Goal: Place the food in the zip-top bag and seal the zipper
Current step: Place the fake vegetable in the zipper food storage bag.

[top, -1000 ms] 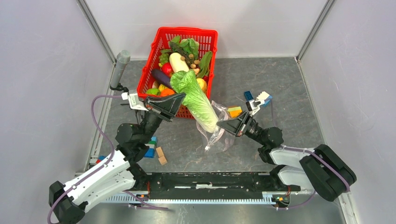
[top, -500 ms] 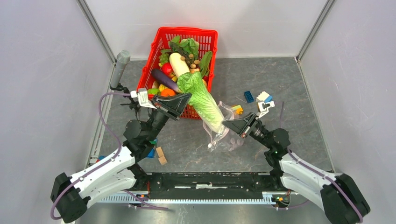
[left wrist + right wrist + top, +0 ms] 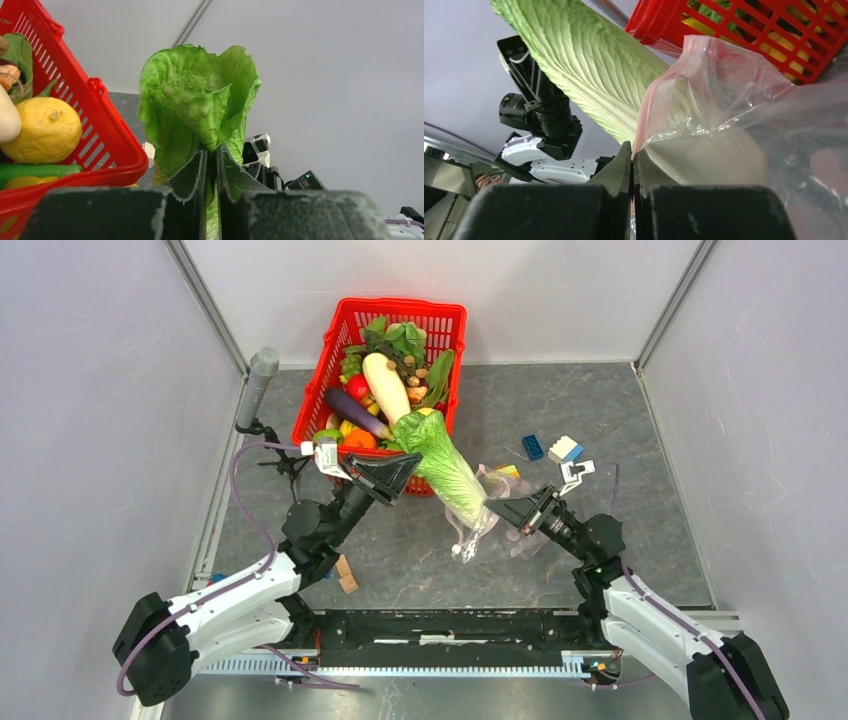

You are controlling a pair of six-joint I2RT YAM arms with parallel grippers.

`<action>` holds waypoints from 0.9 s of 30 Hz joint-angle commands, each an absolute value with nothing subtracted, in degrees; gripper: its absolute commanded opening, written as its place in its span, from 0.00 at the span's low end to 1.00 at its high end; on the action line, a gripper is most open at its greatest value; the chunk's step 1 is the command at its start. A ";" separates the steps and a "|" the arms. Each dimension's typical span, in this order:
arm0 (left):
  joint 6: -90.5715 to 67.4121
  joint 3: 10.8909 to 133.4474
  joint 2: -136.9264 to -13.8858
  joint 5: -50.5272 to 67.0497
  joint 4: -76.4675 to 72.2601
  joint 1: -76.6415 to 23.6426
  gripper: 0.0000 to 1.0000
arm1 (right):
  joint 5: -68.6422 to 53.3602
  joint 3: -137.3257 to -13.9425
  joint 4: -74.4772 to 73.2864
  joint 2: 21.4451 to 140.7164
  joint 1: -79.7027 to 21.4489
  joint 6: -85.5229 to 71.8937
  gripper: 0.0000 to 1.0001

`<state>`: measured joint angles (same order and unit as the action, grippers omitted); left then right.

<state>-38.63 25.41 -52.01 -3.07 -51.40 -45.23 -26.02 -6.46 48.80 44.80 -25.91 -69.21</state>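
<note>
Left gripper [image 3: 404, 464]: jaws pinching cabbage [image 3: 443, 465] near leafy end. Cabbage tilted, white base inside bag [image 3: 478, 525]. Right gripper [image 3: 499, 508]: jaws pressed together on pink strip [image 3: 642, 117] at bag's mouth. Red basket [image 3: 400, 306] just behind.

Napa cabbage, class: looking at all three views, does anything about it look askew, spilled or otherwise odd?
Yes. The napa cabbage hangs tilted in mid-air. Its white base sits in the mouth of the zip-top bag, while its leafy top sticks out near the corner of the red basket. It looks undamaged.
</note>
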 commanded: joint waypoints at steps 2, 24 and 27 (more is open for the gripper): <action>-35.30 24.92 -50.19 -6.22 -54.26 -45.97 0.02 | -27.92 -8.17 55.20 43.44 -25.22 -72.42 0.00; -51.99 23.21 -51.89 -8.60 -68.48 -46.23 0.02 | -33.59 -10.18 79.03 48.99 -25.20 -79.80 0.00; -53.70 20.89 -50.49 -13.57 -68.77 -46.23 0.02 | -34.98 -10.45 81.53 49.87 -25.19 -80.26 0.00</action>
<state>-49.39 23.16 -52.69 -6.20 -65.49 -46.11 -31.99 -8.43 72.31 49.19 -25.39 -79.24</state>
